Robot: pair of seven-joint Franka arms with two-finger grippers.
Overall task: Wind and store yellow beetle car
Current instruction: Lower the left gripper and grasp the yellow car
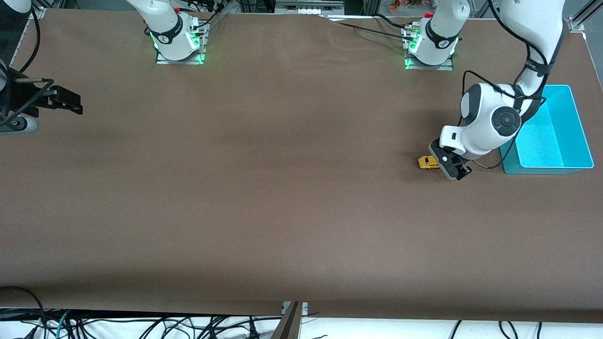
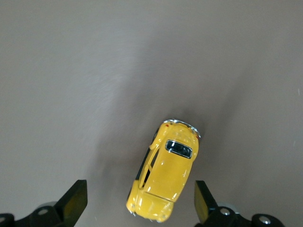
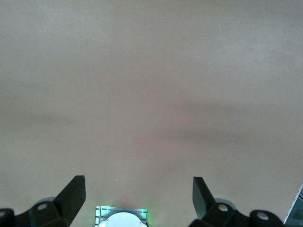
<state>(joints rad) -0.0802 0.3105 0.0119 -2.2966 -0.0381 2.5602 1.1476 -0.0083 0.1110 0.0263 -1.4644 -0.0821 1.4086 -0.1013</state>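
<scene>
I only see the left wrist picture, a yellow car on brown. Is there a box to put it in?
Observer: Yes, a blue bin sits on the table beside the yellow beetle car, toward the left arm's end.
Operator: Anything in it?
Observer: Nothing shows in the part visible past the arm.
Operator: Where's the other hand?
Observer: The right hand waits, open, over the right arm's end of the table. The left hand is open beside the car.

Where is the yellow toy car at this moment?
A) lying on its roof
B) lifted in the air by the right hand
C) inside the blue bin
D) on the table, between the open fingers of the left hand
D: the yellow toy car sits on its wheels on the table, between the spread fingers of the left hand, not gripped.
</scene>
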